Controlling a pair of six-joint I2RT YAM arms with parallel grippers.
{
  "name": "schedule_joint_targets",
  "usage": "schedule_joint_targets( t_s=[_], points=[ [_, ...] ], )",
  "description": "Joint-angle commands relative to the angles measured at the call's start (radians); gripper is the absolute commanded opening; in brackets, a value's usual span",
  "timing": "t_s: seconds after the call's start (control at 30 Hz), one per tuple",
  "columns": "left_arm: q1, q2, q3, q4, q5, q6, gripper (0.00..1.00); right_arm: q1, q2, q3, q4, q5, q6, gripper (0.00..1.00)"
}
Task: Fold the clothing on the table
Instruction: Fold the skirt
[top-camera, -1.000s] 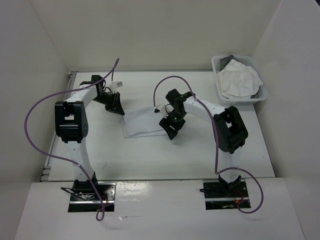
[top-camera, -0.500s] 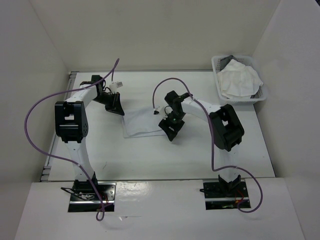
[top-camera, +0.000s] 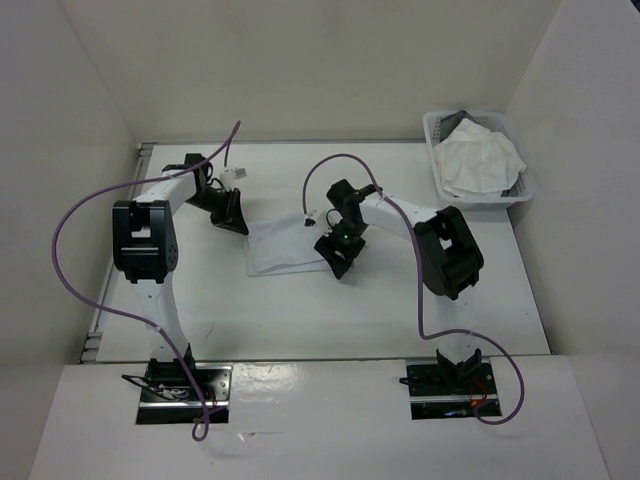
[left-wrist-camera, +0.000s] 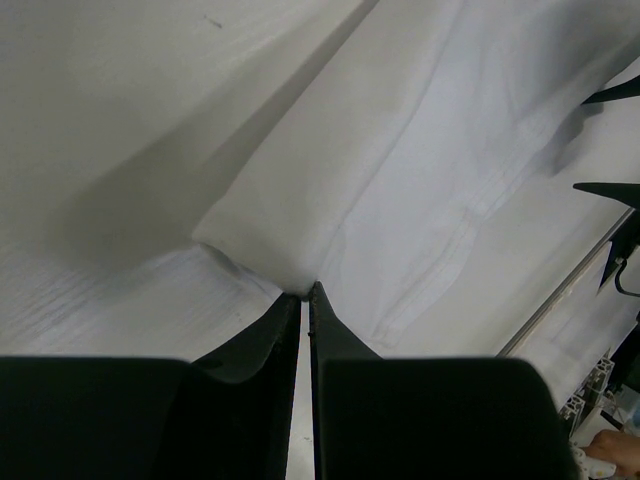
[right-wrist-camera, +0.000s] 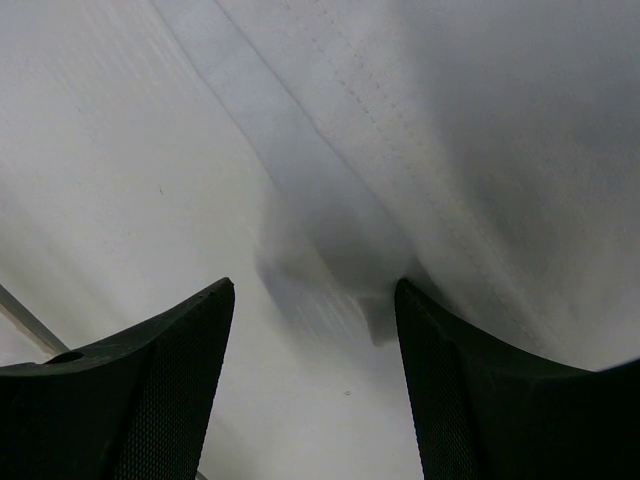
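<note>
Left claw pinches the clothing corner; right claw gapes, fingers cropped.

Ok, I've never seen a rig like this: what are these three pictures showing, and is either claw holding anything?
Two robot arms are bolted at the near edge of a white table. The wide picture looks down from above and behind them. The other two come from cameras on each wrist, looking past the black fingers. A white piece of clothing lies mid-table. The left gripper is shut, pinching its corner. The right gripper is open over its other side, holding nothing. A white lattice basket with crumpled white cloth sits at the far right.
</note>
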Motion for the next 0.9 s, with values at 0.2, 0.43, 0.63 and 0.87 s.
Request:
schedule_joint_targets(
  t_s=[0.2,0.43,0.63,0.87],
  points=[
    [0.005,0.037,0.065,-0.043,0.009,0.032,0.13,0.009,0.001,-0.086,0.082,-0.006,-0.002,0.71],
    [0.005,0.037,0.085,-0.052,0.009,0.041,0.13,0.009,0.001,-0.115,0.082,0.005,-0.002,0.71],
    [0.014,0.046,0.095,-0.062,0.009,0.041,0.13,0.009,-0.008,-0.115,0.091,0.005,-0.002,0.71],
    [0.014,0.046,0.104,-0.071,0.0,0.05,0.13,0.009,-0.017,-0.115,0.091,0.005,-0.002,0.71]
  ],
)
